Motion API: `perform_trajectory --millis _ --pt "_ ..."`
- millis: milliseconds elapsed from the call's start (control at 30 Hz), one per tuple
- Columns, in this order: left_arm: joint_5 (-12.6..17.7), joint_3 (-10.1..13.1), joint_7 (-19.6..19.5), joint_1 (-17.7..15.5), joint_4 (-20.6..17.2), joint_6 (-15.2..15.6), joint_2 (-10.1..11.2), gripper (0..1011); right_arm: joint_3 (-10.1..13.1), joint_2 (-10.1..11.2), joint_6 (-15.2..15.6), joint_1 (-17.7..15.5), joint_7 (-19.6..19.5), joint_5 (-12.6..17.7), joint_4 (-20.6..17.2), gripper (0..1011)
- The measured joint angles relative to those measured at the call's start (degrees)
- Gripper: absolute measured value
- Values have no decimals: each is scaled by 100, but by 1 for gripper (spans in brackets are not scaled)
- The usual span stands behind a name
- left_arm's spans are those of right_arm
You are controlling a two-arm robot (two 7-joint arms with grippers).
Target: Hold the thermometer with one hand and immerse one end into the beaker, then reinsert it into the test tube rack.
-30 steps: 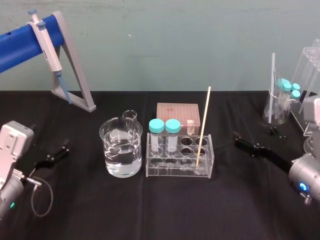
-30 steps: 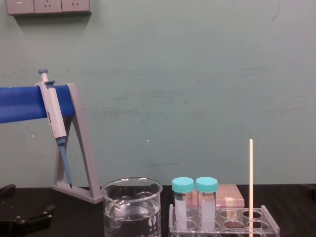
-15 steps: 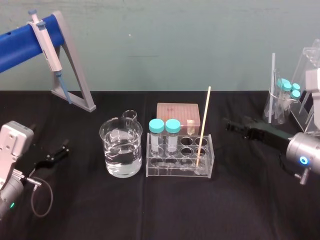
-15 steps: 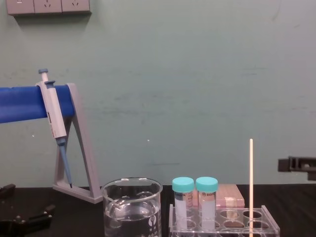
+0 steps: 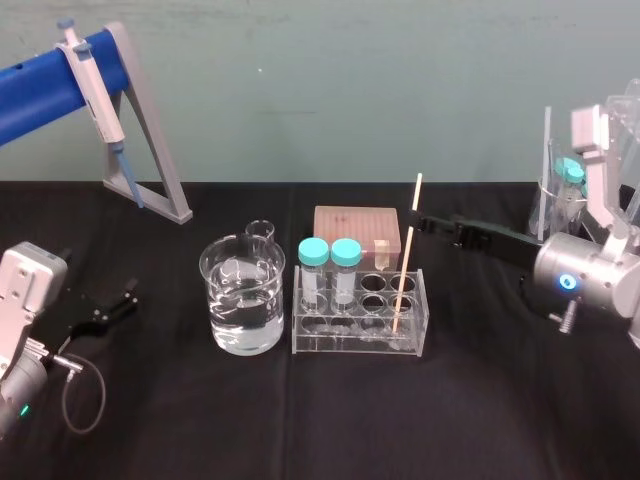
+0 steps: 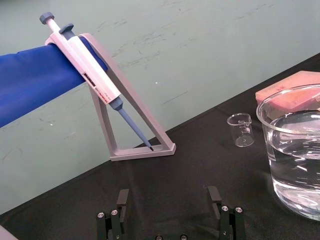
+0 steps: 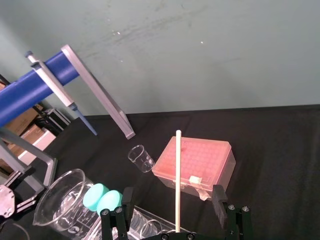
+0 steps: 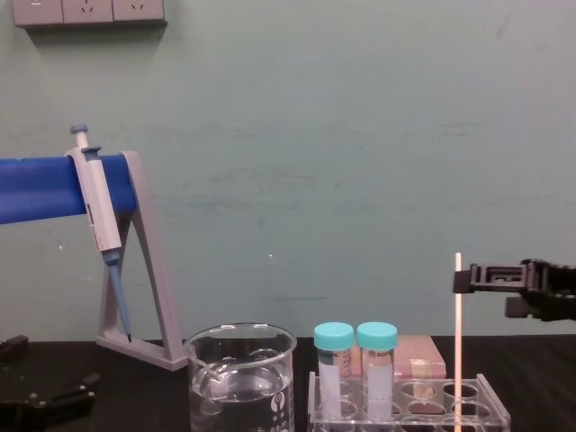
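The thermometer (image 5: 406, 250) is a thin cream rod standing tilted in a right-hand hole of the clear test tube rack (image 5: 300, 345). To the rack's left stands the beaker (image 5: 243, 305), half full of clear liquid. My right gripper (image 5: 420, 226) reaches in from the right at the height of the rod's upper part. In the right wrist view the thermometer (image 7: 177, 180) stands between the open fingers (image 7: 218, 200) with a gap on each side. My left gripper (image 6: 168, 199) rests open on the black table at the far left, holding nothing.
Two teal-capped tubes (image 5: 329, 252) stand in the rack's left holes. A pink tip box (image 5: 356, 225) and a small glass beaker (image 5: 260, 231) sit behind. A pipette (image 5: 95, 95) hangs on the grey stand (image 5: 160, 170) at back left. Glassware (image 5: 560, 205) stands at the far right.
My right gripper has risen and swung left from the table's right side until its open fingers flank the thermometer. The left arm and the thermometer have not moved.
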Motion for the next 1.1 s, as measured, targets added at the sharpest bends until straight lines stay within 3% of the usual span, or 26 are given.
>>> perform_trajectory --millis 433,733,967,1100 --pt "0 0 0 0 0 0 0 1004 -361 -406 59 541 -224 77 833 1003" --pt "0 0 0 0 0 0 0 1004 -588 -564 -158 806 -253 21 1230 998" --pt "0 0 0 0 0 0 0 1004 -656 -578 -183 848 -266 42 1288 863" --pt "0 0 0 0 0 0 0 1004 -689 -569 -186 861 -262 64 1310 711"
